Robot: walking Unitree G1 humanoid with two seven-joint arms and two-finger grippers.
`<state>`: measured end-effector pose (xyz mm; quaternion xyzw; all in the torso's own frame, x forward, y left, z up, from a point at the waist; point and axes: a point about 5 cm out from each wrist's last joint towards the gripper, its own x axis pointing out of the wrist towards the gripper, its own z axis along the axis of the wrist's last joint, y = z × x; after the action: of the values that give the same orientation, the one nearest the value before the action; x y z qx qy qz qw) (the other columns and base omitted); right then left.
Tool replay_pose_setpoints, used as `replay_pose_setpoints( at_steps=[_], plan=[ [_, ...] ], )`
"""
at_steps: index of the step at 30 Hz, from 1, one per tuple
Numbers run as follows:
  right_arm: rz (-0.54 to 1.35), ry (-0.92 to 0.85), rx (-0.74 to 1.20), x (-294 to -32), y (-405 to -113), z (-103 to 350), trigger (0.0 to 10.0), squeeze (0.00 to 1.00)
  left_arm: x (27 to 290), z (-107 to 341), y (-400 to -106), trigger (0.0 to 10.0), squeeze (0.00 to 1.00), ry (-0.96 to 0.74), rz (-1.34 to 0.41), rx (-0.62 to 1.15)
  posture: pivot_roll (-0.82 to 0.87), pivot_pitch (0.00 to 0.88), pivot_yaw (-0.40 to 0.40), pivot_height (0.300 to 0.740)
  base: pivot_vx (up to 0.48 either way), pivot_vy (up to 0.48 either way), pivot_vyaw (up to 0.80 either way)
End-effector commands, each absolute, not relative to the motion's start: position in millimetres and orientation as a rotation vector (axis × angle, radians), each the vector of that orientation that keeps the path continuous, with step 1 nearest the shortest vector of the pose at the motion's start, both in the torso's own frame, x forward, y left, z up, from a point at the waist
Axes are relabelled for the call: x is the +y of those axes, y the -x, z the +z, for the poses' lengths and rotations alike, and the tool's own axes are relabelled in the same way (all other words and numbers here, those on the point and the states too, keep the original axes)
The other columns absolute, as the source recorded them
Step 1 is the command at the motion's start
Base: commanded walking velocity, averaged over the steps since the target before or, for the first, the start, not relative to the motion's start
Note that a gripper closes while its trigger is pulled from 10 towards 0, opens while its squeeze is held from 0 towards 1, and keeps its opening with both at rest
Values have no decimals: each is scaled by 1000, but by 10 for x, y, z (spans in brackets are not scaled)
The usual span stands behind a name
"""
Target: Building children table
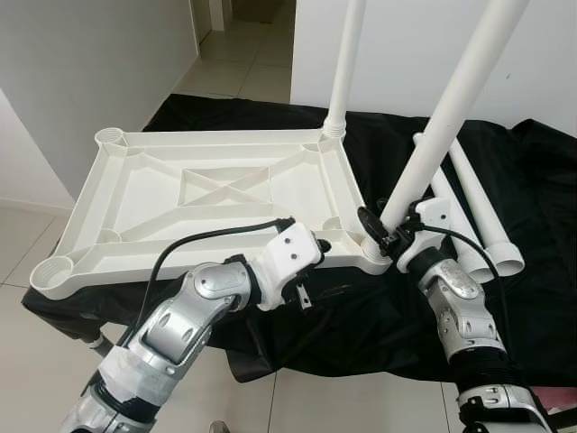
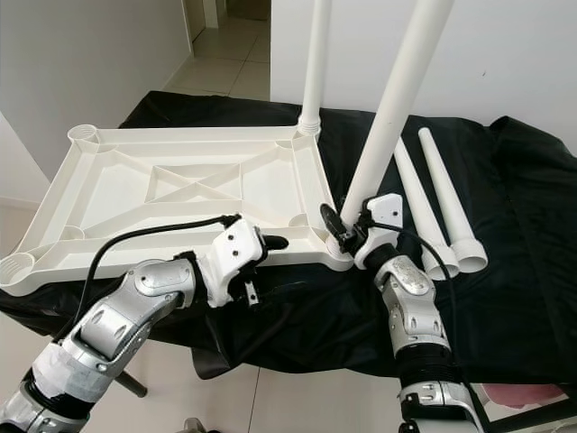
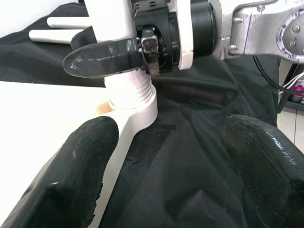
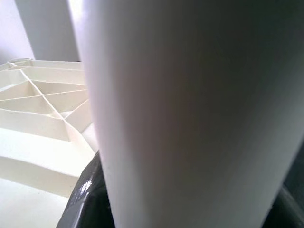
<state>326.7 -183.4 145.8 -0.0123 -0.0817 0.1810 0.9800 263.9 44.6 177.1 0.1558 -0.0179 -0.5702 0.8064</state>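
The white tabletop [image 1: 135,194] lies upside down on a black cloth [image 1: 541,225], ribs up. One white leg [image 1: 347,63] stands upright in its far right corner socket. My right gripper [image 1: 383,230] is shut on a second leg [image 1: 451,108] near its lower end. That leg leans to the right, and its threaded end [image 3: 130,90] sits in the near right corner socket [image 3: 137,111]. My left gripper [image 3: 166,166] is open at the tabletop's front rim, just left of that corner, one finger [image 3: 71,175] over the rim and the other over the cloth.
Two more white legs [image 1: 482,207] lie side by side on the cloth right of the tabletop. White walls stand on the left and behind. A tiled hallway [image 1: 243,54] leads away at the back, and pale floor tiles lie below the cloth's front edge.
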Motion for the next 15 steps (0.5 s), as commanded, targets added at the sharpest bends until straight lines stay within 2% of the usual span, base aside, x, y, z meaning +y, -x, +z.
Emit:
replay_pose_setpoints(
  at_steps=[1,8,15],
  plan=[
    [305,10,-63,-1871,-3219,1238,10000,0,432,1775,-2624,10000,0,-350,-1258,-41,-55,35,3,740,0,0,0],
    [204,-6,-66,-1833,-3187,1260,10000,0,433,1770,-2625,10000,0,-351,-1252,-42,-55,30,-6,740,0,0,0],
    [-50,37,-2,-1765,-3109,1205,10000,0,428,1766,-2616,10000,0,-350,-1253,-45,-56,24,-12,740,0,0,0]
  ],
)
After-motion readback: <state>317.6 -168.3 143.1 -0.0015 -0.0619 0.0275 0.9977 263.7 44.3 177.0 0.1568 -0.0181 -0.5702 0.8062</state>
